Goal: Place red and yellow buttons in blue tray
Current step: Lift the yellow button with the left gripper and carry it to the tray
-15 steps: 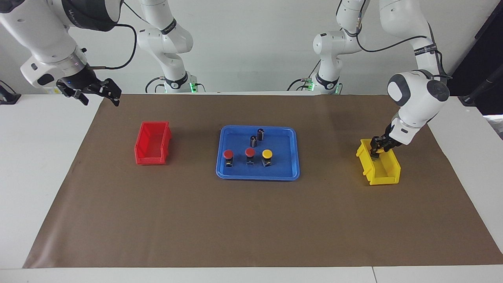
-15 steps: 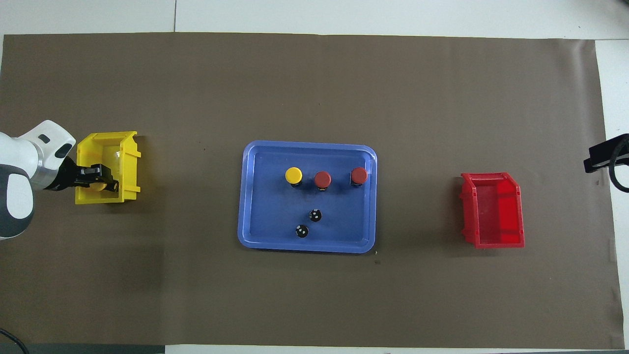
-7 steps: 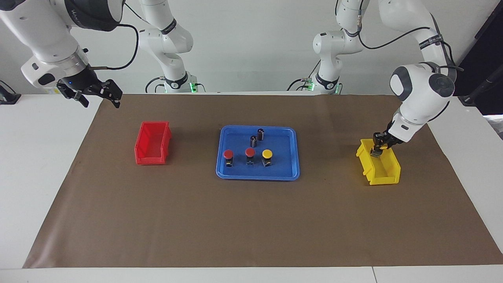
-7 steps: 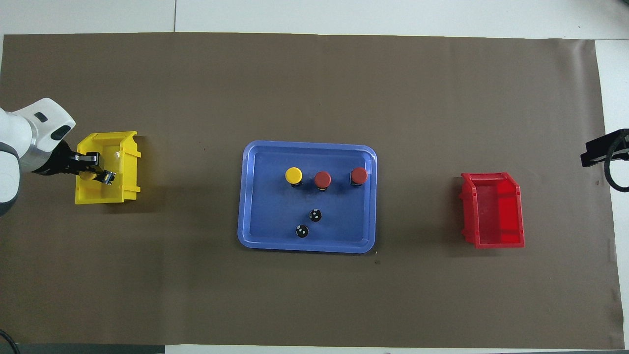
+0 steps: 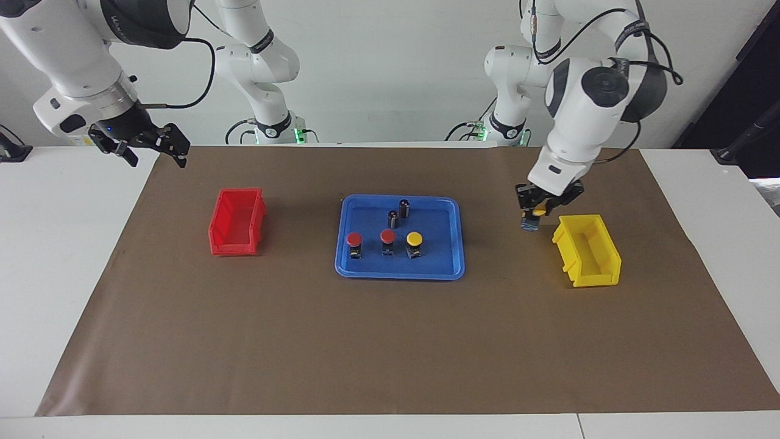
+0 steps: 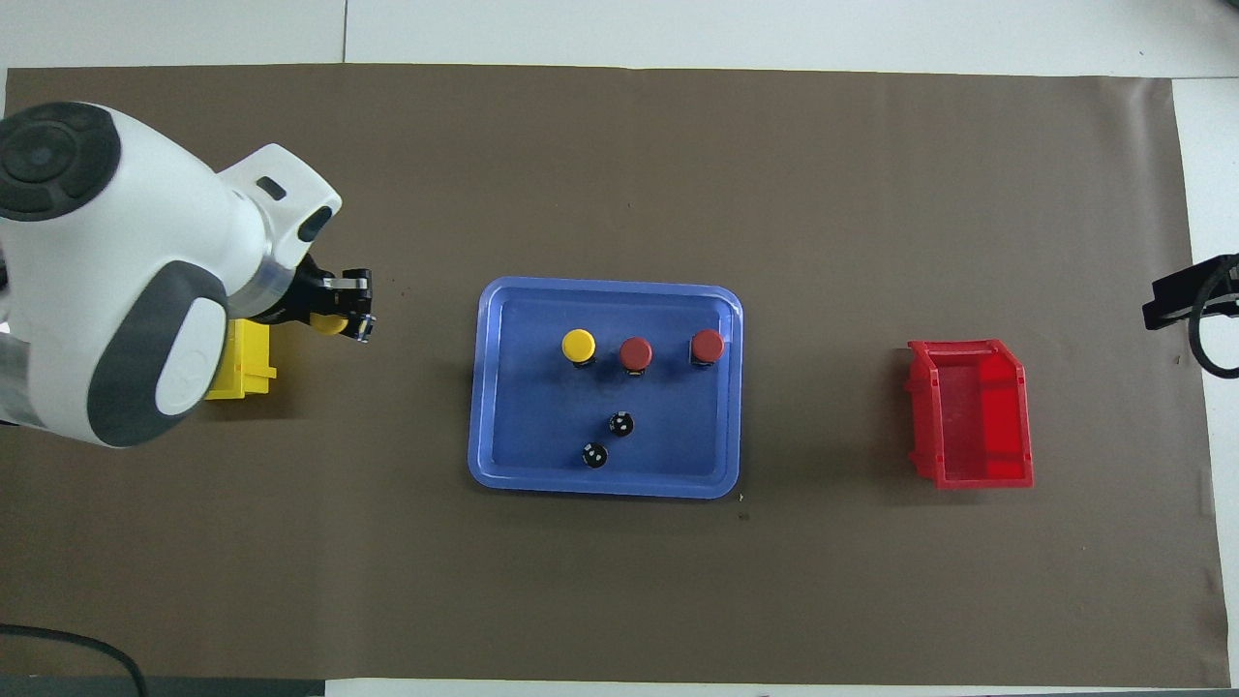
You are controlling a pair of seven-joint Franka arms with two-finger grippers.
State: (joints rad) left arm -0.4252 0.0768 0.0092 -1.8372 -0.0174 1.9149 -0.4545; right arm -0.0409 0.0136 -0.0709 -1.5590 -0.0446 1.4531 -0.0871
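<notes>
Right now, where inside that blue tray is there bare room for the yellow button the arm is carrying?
The left tool holds a yellow button over the mat. In the blue tray, bare floor runs along the rim farthest from the robots, and beside the two dark cylinders. The row of three buttons is crowded.

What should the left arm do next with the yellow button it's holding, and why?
Probably carry it sideways over the blue tray. The left gripper holds the last yellow button in the air over the mat, between the yellow bin and the tray, which already has two red buttons and one yellow. The right gripper waits.
</notes>
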